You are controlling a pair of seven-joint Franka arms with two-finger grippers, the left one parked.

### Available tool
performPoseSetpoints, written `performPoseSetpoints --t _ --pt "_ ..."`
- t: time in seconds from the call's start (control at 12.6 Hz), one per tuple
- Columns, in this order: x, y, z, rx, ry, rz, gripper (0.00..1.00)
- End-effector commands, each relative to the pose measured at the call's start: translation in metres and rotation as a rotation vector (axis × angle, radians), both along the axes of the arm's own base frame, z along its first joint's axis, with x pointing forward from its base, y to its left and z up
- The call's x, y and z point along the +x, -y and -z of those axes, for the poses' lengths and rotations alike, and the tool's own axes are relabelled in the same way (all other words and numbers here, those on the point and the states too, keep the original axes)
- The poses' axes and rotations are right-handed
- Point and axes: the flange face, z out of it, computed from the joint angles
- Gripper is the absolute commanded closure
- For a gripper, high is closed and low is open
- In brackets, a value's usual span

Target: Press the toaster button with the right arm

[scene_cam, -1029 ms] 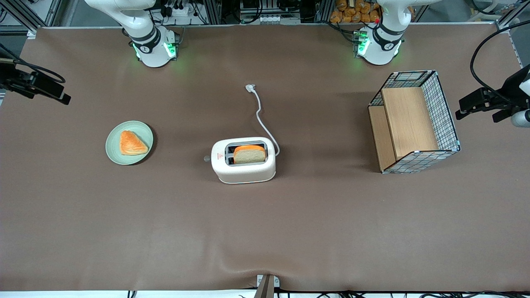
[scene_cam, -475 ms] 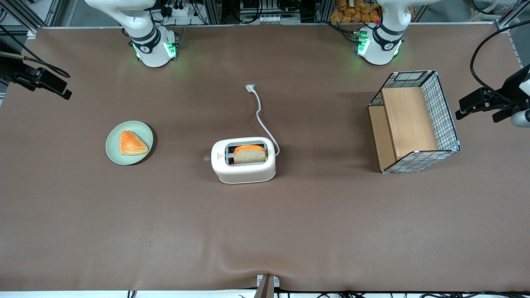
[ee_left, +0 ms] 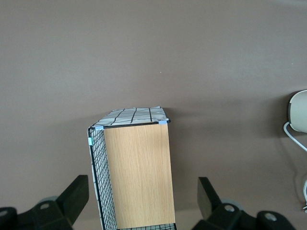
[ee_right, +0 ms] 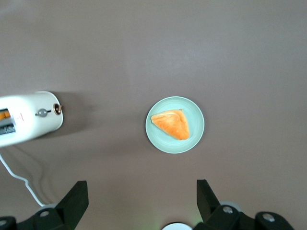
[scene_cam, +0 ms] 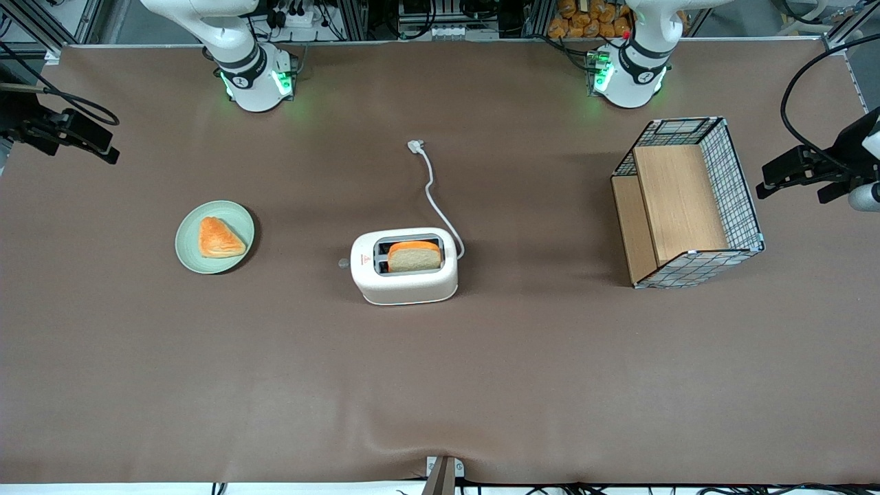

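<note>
The white toaster (scene_cam: 404,278) stands mid-table with a slice of bread (scene_cam: 414,256) in one slot. Its small grey button (scene_cam: 343,262) projects from the narrow end face that looks toward the working arm's end of the table. My right gripper (scene_cam: 103,146) hangs high over that end of the table, well away from the toaster and farther from the front camera than it. In the right wrist view the gripper (ee_right: 141,191) is open and empty, and the toaster (ee_right: 33,117) and its button (ee_right: 42,113) show off to one side.
A green plate (scene_cam: 189,256) with a triangular pastry (scene_cam: 218,238) lies between the gripper and the toaster; the plate also shows in the right wrist view (ee_right: 193,139). The white cord (scene_cam: 433,192) trails from the toaster toward the arm bases. A wire-and-wood basket (scene_cam: 739,185) stands toward the parked arm's end.
My right gripper has drifted slightly away from the front camera. The toaster, plate and basket have not moved.
</note>
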Motion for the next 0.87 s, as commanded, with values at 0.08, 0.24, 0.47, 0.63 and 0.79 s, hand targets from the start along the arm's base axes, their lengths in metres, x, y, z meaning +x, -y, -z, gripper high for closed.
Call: performPoseSetpoints --t 0.08,0.24,0.47,0.63,0.79 --pt "-0.003 0.012 -0.005 -0.036 0.013 -0.117 0.00" --pt "-0.003 0.021 -0.005 -0.034 0.012 -0.131 0.00" --pt "-0.002 0.022 -0.005 -0.032 0.010 -0.158 0.00" --pt "0.001 0.025 0.000 -0.032 0.001 -0.153 0.00" --pt "0.001 0.024 0.001 -0.032 -0.003 -0.153 0.00"
